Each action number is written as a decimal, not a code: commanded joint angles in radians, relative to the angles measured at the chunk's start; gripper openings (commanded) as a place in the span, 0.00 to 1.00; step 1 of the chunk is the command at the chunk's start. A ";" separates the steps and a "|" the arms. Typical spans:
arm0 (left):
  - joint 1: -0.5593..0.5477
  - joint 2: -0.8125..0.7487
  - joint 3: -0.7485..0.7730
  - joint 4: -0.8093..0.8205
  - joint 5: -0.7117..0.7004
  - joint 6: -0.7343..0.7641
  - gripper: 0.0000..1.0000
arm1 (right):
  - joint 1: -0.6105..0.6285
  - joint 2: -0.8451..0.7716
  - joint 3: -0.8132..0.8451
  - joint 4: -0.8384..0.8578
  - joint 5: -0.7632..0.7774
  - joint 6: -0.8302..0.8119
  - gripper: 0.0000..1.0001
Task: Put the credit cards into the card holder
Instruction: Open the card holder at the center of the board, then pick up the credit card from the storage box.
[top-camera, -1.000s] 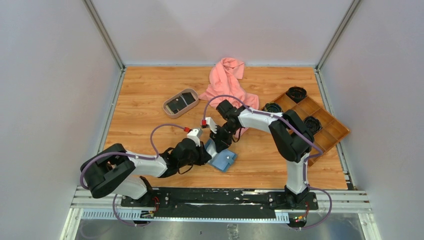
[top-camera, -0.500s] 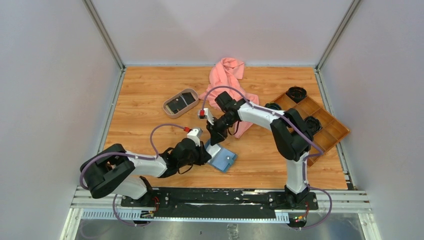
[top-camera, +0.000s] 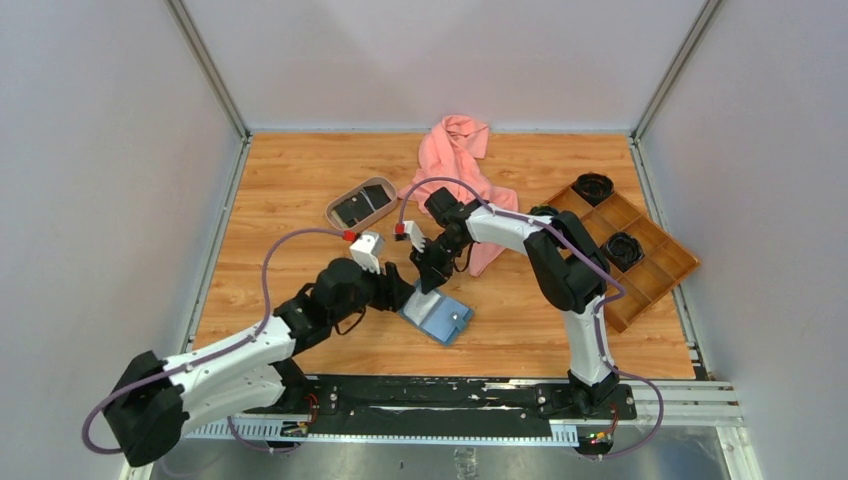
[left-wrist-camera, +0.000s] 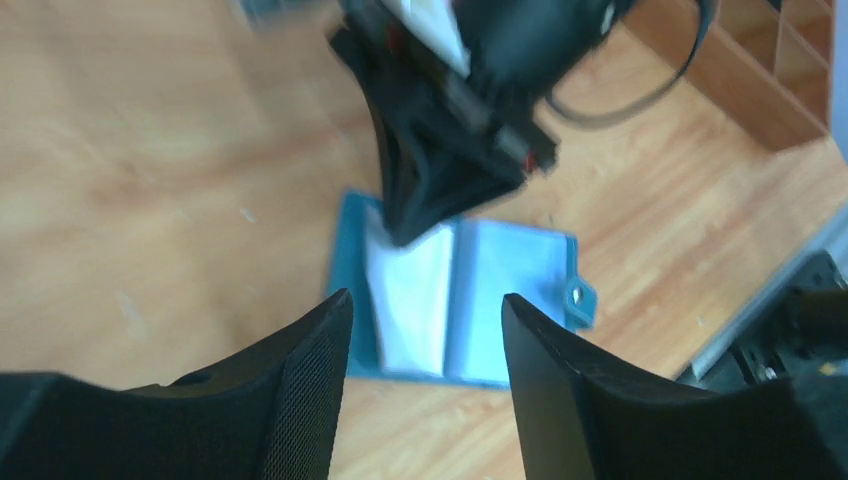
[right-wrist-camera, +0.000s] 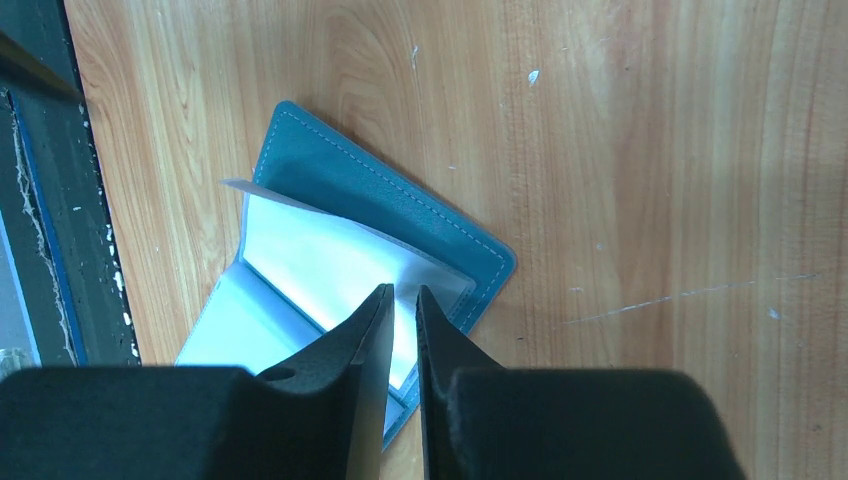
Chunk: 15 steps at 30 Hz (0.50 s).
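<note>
The top camera, fixed high above and behind the arm bases, looks down and forward over the whole table (top-camera: 280, 180), taking in both arms from a distance. The left wrist camera rides low behind the left gripper (left-wrist-camera: 425, 305), whose fingers stand spread, and faces obliquely down across the boards. Its close, blurred picture takes in the card holder (left-wrist-camera: 510, 290), the right gripper (left-wrist-camera: 405, 235) above it and a corner of the compartment tray (left-wrist-camera: 770, 90). The right wrist camera, nearest of all, looks almost straight down between its own close-drawn fingers (right-wrist-camera: 340, 380). All three views share the card holder; the top and left wrist views also share the right gripper and the tray
</note>
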 joint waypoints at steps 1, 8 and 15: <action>0.094 -0.086 0.191 -0.337 -0.090 0.241 0.64 | 0.009 0.015 0.003 -0.036 0.076 -0.008 0.19; 0.409 -0.008 0.458 -0.445 0.062 0.332 0.73 | 0.016 0.017 -0.012 -0.037 0.067 -0.015 0.19; 0.620 0.258 0.682 -0.506 0.165 0.309 0.77 | 0.032 0.024 -0.012 -0.039 0.060 -0.017 0.19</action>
